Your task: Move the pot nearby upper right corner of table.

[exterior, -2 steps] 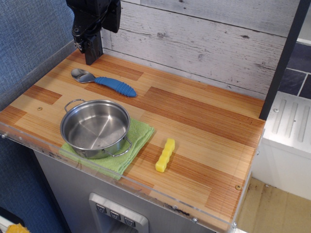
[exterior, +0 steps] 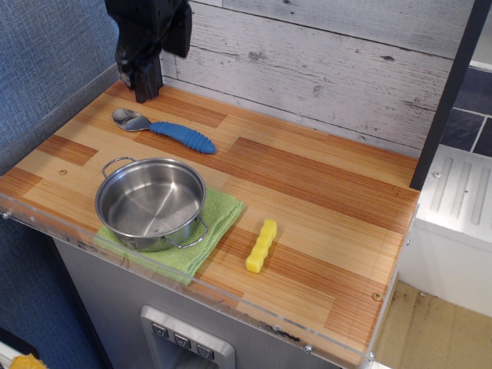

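Note:
The shiny steel pot (exterior: 151, 203) with two wire loop handles stands upright and empty on a green cloth (exterior: 201, 234) at the front left of the wooden table (exterior: 323, 207). My black gripper (exterior: 144, 88) hangs at the back left corner, above the table and well behind the pot, touching nothing. Its fingers are wide open, with nothing between them.
A spoon (exterior: 165, 128) with a blue handle lies behind the pot, just in front of the gripper. A yellow block (exterior: 261, 246) lies to the right of the cloth. A whitewashed plank wall (exterior: 323, 69) backs the table; a dark post (exterior: 450, 92) stands at the right.
The gripper has shifted very slightly; the pot, cloth, spoon and yellow block have not moved.

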